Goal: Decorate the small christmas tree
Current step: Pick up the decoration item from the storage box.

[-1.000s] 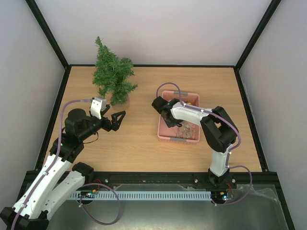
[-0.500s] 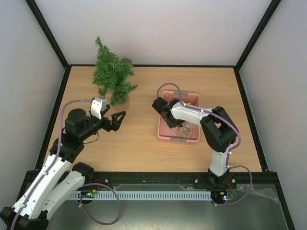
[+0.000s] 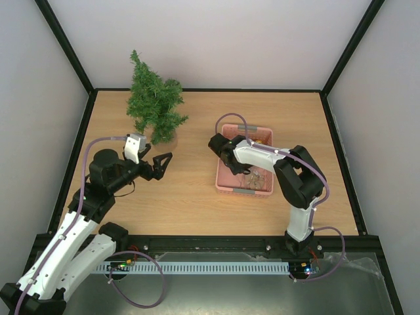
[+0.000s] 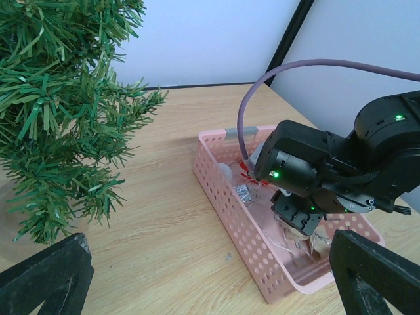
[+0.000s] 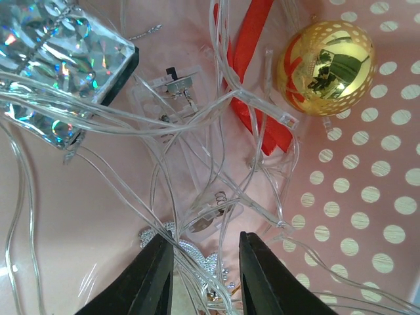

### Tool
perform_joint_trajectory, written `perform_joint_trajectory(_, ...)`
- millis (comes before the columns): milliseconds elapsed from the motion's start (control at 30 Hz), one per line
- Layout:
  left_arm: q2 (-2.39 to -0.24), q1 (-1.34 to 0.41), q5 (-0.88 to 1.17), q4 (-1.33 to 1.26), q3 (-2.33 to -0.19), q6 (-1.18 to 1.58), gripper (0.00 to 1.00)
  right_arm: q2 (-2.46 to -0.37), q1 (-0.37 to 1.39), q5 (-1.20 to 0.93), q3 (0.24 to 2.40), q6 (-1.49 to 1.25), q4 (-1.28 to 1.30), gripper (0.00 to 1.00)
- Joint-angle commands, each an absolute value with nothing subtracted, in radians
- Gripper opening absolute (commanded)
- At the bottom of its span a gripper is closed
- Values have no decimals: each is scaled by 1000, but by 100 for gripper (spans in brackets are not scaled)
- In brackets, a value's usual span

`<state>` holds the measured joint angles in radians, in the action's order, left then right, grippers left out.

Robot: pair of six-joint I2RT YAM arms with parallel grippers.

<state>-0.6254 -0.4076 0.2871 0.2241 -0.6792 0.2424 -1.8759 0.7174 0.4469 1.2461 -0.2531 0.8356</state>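
The small christmas tree stands upright at the back left of the table, and its green branches fill the left side of the left wrist view. My left gripper hovers open just in front of it, nothing between its fingers. My right gripper reaches down into the pink basket. Its jaws stand a little apart, over strands of a clear light string and a silver glittery ornament. A gold ball, a red ribbon and a shiny faceted box lie nearby.
The basket's perforated wall sits to the right of the tree, with bare wood between them. Black frame posts and white walls enclose the table on three sides. The right arm's purple cable arcs above the basket.
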Motion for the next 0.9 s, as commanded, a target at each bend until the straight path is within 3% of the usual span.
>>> perform_joint_trajectory(0,-611,-414,285,222,-668,234,100,-1902,716,499,1255,-256,844,27)
perform_joint_trajectory(500,-594,-420,281,224,-666,236,100,-1917,715,482,1259,-247,825,21)
perform_joint_trajectory(667,-587,-424,281,225,-665,239,100,-1904,713,486,1266,-257,840,12)
perform_joint_trajectory(767,-581,-430,279,228,-665,245,100,-1874,715,504,1297,-284,883,2)
perform_joint_trajectory(867,-576,-433,274,226,-664,250,100,-1836,718,536,1337,-316,940,2)
